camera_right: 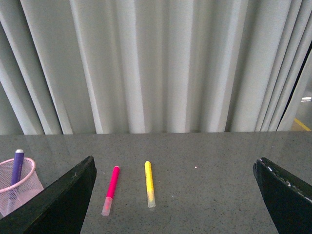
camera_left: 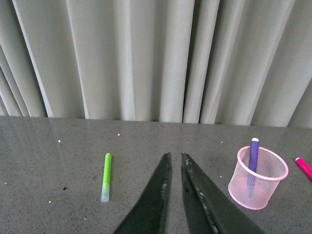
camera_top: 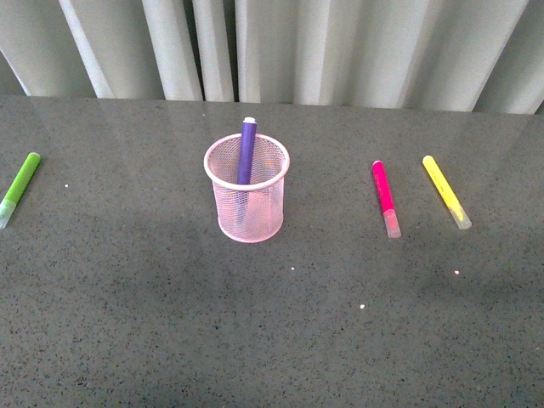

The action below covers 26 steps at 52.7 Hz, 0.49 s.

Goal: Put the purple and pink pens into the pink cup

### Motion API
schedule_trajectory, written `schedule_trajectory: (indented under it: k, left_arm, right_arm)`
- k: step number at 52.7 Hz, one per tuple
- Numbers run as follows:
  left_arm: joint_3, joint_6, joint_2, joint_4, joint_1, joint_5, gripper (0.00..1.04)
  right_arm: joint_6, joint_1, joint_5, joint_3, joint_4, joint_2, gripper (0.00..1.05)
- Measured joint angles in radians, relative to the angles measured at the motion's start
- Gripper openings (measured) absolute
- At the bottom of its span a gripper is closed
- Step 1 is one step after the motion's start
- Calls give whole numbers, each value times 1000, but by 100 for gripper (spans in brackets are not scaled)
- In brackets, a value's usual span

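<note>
The dark grey speckled tabletop [camera_top: 272, 340] carried four things. The cup [camera_top: 246, 200] stood upright near its middle. A green marker [camera_top: 19, 189] lay far to the left. To the right lay the pink pen [camera_top: 385, 197], with a yellow marker [camera_top: 446, 192] just beside it, apart, caps toward the robot.

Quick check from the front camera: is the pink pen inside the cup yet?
No, the pink pen lies flat on the table, right of the pink cup, beside the yellow marker.
</note>
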Motion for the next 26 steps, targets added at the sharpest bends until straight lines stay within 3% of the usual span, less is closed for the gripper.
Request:
schedule_trajectory:
  k: [21,26]
  left_arm:
    - [0,0,0,0,0,0,79]
    - [0,0,0,0,0,0,98]
  right_arm:
    - [0,0,0,0,0,0,98]
    - [92,17,96,102,-131,243,98]
